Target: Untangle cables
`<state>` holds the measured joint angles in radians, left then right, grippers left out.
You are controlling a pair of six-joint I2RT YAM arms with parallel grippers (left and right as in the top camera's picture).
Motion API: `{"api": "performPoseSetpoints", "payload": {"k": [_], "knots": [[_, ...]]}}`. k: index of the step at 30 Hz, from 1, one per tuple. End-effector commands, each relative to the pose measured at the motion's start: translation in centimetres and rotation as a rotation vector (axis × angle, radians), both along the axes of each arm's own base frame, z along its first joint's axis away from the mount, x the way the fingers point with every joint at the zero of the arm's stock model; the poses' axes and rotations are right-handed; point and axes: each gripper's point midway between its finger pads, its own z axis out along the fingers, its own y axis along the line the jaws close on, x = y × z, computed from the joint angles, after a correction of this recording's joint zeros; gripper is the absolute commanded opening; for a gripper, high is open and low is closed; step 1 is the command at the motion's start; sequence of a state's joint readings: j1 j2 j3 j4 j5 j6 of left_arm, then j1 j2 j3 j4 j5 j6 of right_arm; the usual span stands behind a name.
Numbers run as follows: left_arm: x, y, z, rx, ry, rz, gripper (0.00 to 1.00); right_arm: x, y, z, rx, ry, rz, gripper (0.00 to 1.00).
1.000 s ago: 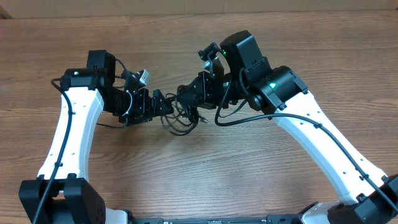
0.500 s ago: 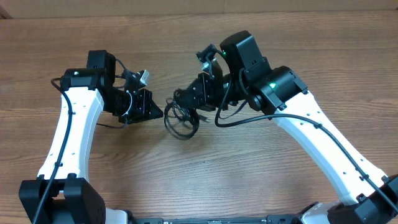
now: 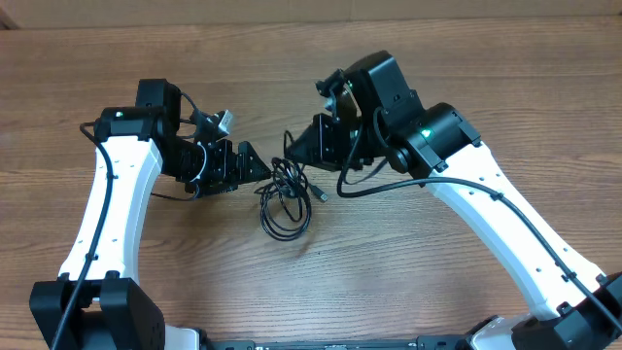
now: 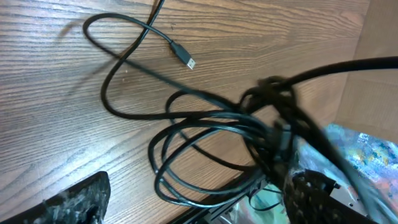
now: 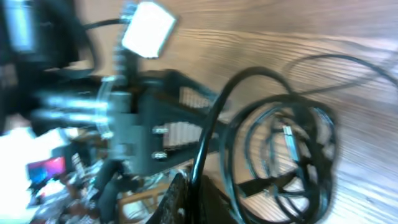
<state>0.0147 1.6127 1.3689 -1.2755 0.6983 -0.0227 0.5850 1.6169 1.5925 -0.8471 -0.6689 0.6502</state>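
The cables (image 3: 284, 197) are a tangle of thin black loops hanging above the wooden table between the two arms. One strand rises from the tangle into my right gripper (image 3: 295, 148), which is shut on it. The right wrist view shows that strand pinched in the gripper (image 5: 195, 194), with the loops (image 5: 280, 155) hanging below. My left gripper (image 3: 256, 164) stands open just left of the tangle. In the left wrist view its fingers (image 4: 73, 202) stand wide apart, the nearest loops (image 4: 205, 134) lie just ahead of them, and a silver-tipped plug (image 4: 186, 60) rests farther out.
The wooden table (image 3: 408, 282) stretches out around the tangle on all sides. Thick black arm cables (image 3: 379, 185) hang from the right arm near the tangle. The left arm's wrist camera (image 3: 222, 121) sits close above the left gripper.
My left gripper shut, then opened again. The right gripper sank slightly, and the loops now hang lower and spread toward the front of the table.
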Motion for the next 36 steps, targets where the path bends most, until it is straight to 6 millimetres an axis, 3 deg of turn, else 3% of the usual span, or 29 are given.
{"api": "performPoseSetpoints", "payload": {"k": [1, 3, 4, 5, 6, 7, 9, 10, 12, 13, 14, 15, 16, 19, 20, 21, 31, 32, 33, 34, 35, 36], "knots": [[0.2, -0.2, 0.3, -0.011, -0.010, -0.009, 0.90, -1.1, 1.4, 2.9, 0.117, -0.035, 0.100, 0.04], [0.3, -0.8, 0.8, -0.058, -0.015, -0.012, 0.91, 1.1, -0.1, 0.6, -0.021, -0.079, -0.023, 0.04], [0.4, -0.8, 0.8, -0.057, -0.019, -0.012, 0.90, 2.6, -1.8, -1.3, -0.141, -0.078, -0.144, 0.04], [0.5, -0.7, 0.8, -0.049, -0.022, -0.011, 0.89, 3.3, -3.5, -2.6, -0.230, -0.037, -0.256, 0.04], [0.4, -0.7, 0.7, -0.048, -0.022, -0.012, 0.89, 3.0, -3.8, -3.0, -0.240, 0.000, -0.277, 0.04], [0.4, -0.6, 0.7, -0.041, -0.020, -0.011, 0.88, 2.0, -3.0, -2.7, -0.196, 0.052, -0.241, 0.04], [0.5, -0.4, 0.4, -0.022, -0.021, -0.010, 0.89, -2.0, 0.5, 1.0, 0.052, 0.115, 0.052, 0.04], [0.5, -0.4, 0.5, -0.024, -0.019, -0.009, 0.89, -3.3, 1.4, 2.4, 0.133, 0.043, 0.186, 0.04], [0.5, -0.4, 0.5, -0.027, -0.008, 0.005, 0.89, -2.6, 1.5, 2.0, 0.100, -0.120, 0.236, 0.04], [0.5, -0.4, 0.5, -0.028, -0.008, 0.007, 0.89, 0.3, 0.0, -0.8, -0.096, -0.202, 0.096, 0.04], [0.5, -0.4, 0.5, -0.027, -0.007, 0.010, 0.88, 2.0, -2.0, -3.2, -0.257, -0.174, -0.065, 0.04], [0.5, -0.4, 0.5, -0.027, -0.004, 0.014, 0.88, 3.0, -4.8, -5.6, -0.408, -0.068, -0.289, 0.04], [0.5, -0.4, 0.5, -0.028, -0.001, 0.017, 0.88, 2.7, -5.4, -6.4, -0.431, 0.001, -0.349, 0.04], [0.6, -0.4, 0.5, -0.028, -0.004, 0.019, 0.87, 0.2, -1.6, -4.7, -0.237, 0.055, -0.138, 0.04], [0.8, -0.4, 0.5, -0.029, -0.006, 0.024, 0.88, -0.9, 0.6, -2.7, -0.102, 0.011, 0.018, 0.05], [0.8, -0.4, 0.5, -0.029, -0.006, 0.025, 0.88, -1.2, 1.3, -1.7, -0.049, -0.018, 0.072, 0.08], [1.1, -0.4, 0.4, -0.030, 0.046, 0.103, 0.84, -0.9, 1.4, -1.8, -0.062, -0.041, 0.059, 0.08], [1.1, -0.2, 0.3, -0.018, 0.046, 0.105, 0.83, -0.5, 1.1, -2.1, -0.085, -0.051, 0.037, 0.11], [1.2, 0.0, 0.1, -0.001, 0.045, 0.107, 0.82, 0.4, 0.3, -2.8, -0.139, -0.072, -0.013, 0.26], [1.2, 0.2, -0.1, 0.015, 0.047, 0.112, 0.81, 1.3, -0.6, -3.6, -0.200, -0.093, -0.064, 0.44], [1.2, 0.3, -0.2, 0.025, 0.067, 0.140, 0.80, 2.0, -1.5, -4.2, -0.259, -0.113, -0.112, 0.73], [1.4, 0.3, -0.4, 0.034, 0.072, 0.151, 0.81, 2.5, -2.3, -4.6, -0.303, -0.128, -0.146, 0.85]]}}
